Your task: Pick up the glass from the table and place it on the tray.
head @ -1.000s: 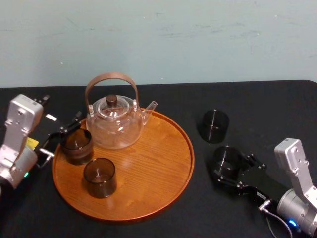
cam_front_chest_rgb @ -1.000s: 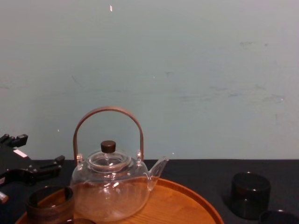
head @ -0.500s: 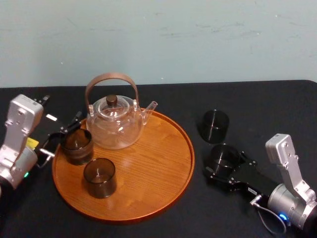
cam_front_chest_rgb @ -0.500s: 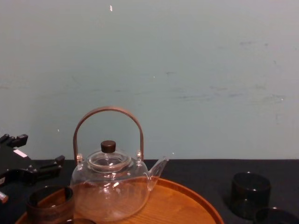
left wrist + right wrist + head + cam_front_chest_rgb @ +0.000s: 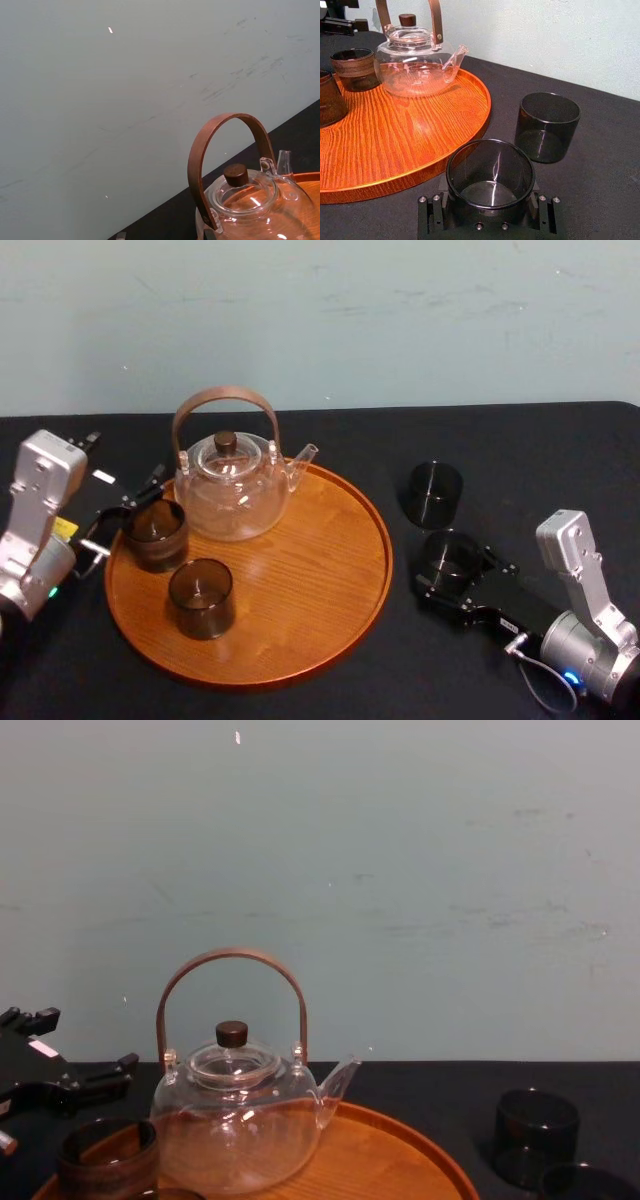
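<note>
Right arm has slid left toward the tray since a second ago, taking the near glass with it; over the last half second, almost no change. Your right gripper, lower right of the head view, has its fingers closed on the low wall of the dark smoked cylindrical glass, just off the rim of the large round orange-brown wooden tray. The low grip keeps the glass upright. I can't tell if its base is off the black tablecloth.

The wall is thin and smooth, so I'd judge it slippery.

A second smoked glass stands just behind, apart. Left gripper, fingers spread, is parked at the tray's left edge beside a brown tumbler. The clear glass teapot with a bent wooden handle takes the tray's upper part, so the right-hand grain is free for landing.
</note>
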Available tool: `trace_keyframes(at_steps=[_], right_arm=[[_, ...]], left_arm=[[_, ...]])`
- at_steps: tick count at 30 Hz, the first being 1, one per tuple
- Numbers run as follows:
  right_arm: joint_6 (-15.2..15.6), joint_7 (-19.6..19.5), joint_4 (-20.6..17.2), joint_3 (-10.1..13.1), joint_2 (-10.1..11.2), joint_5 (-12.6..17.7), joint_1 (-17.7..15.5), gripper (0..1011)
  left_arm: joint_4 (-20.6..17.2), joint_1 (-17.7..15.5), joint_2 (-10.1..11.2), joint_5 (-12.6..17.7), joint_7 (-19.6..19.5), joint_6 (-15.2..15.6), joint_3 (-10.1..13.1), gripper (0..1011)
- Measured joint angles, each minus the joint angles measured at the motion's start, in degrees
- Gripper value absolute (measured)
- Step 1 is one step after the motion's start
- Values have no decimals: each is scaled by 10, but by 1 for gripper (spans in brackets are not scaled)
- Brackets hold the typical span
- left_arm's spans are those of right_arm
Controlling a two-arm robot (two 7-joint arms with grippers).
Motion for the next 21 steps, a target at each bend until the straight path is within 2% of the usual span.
trace_keyframes(at_steps=[21], right_arm=[[0, -2, -3, 1, 1, -1, -2, 904]], left_arm=[[0, 0, 0, 0, 0, 0, 0, 1001]])
